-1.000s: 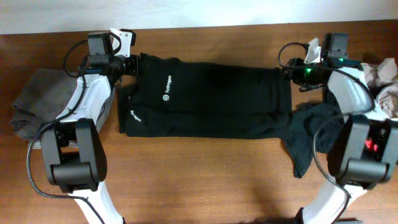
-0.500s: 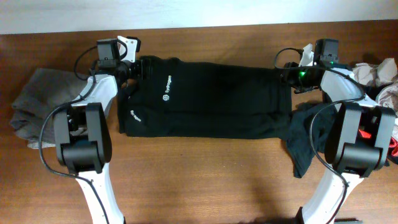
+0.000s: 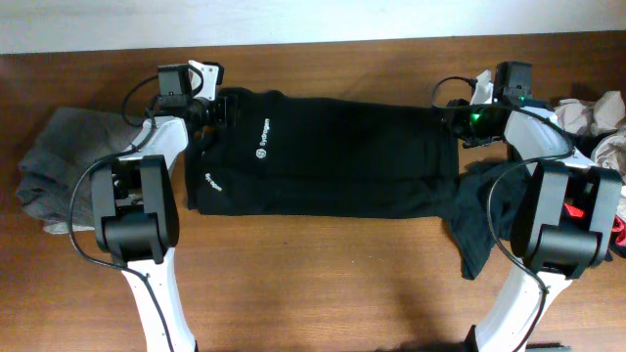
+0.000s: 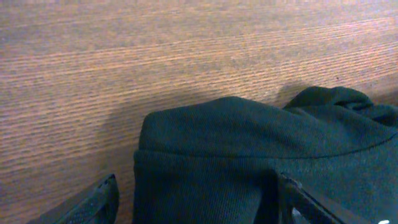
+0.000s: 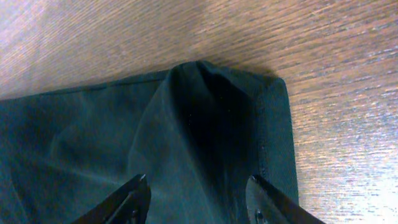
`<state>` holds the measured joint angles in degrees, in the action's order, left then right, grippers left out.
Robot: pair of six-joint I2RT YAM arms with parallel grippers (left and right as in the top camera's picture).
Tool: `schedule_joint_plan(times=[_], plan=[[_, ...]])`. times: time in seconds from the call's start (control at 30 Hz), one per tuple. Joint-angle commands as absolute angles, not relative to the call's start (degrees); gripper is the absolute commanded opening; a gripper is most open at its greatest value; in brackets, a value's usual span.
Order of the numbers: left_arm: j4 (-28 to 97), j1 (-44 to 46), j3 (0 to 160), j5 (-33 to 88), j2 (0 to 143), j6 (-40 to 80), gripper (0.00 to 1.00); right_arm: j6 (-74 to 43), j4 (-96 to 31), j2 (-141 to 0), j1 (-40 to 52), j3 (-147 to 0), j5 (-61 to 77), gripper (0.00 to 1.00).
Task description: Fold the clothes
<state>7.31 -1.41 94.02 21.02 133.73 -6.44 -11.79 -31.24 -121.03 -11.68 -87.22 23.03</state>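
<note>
T-shirt [image 3: 333, 156] far corners sit between the parted jaws of left gripper [image 4: 196, 190] and right gripper [image 5: 198, 182]; best to pinch both squarely, catching every layer

- Your overhead view looks down at a slant on part of the table.
- Your wrist views sit close over opposite far corners of the black T-shirt [image 4: 249, 162], also seen overhead.

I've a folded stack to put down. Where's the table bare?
Bare: the table in front of the black T-shirt, between the left arm and right arm, and a narrower band behind it. Crowded: grey garment at left, dark garment and heap at right.
</note>
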Motion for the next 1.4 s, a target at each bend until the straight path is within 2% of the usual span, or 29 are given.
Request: schedule_joint_plan(times=[0.0,0.13,0.37,0.4,0.5,0.57,0.67,0.83,0.97,1.0,1.03,1.37], plan=[[6.90,-1.54,95.42,21.41,135.20,-6.74,0.81,-11.62,-31.27,-121.14,-11.66,-87.99,23.62,0.51],[6.81,-1.52,95.42,21.45,135.74,-6.74,0.76,-11.62,-31.35,-121.14,-11.66,-87.99,23.66,0.51],[6.85,-1.54,95.59,25.06,135.81,-6.76,0.48,-11.62,-31.77,-121.12,-11.66,-87.99,23.83,0.50],[6.85,-1.54,95.70,25.82,135.81,-6.76,0.42,-11.62,-31.83,-121.12,-11.66,-87.99,23.83,0.50],[7.57,-1.54,96.49,26.44,135.81,-6.76,0.17,-11.62,-31.83,-121.12,-11.66,-87.99,23.79,0.51],[9.96,-1.58,98.43,27.29,135.79,-6.76,0.05,-11.60,-31.42,-121.12,-11.81,-87.99,23.24,0.51],[13.96,-1.65,101.45,27.44,135.74,-6.81,0.03,-13.54,-30.65,-121.12,-12.49,-87.99,21.61,0.50],[21.52,-1.65,106.45,27.46,135.72,-6.83,0.02,-15.97,-25.89,-121.12,-14.37,-88.01,25.21,0.38],[27.64,-1.65,108.92,27.44,135.68,-7.01,0.02,-15.94,-24.58,-121.27,-15.14,-88.01,25.69,0.55],[28.84,-1.65,108.92,27.44,135.68,-7.01,0.02,-15.92,-24.49,-121.71,-15.05,-88.01,24.82,0.64],[29.32,-1.65,108.92,27.46,135.68,-7.01,0.02,-15.92,-24.16,-122.13,-14.98,-88.01,24.88,0.66],[30.63,-1.65,108.92,27.44,135.68,-7.03,0.02,-15.29,-19.25,-127.57,-12.12,-87.99,29.17,0.68]])
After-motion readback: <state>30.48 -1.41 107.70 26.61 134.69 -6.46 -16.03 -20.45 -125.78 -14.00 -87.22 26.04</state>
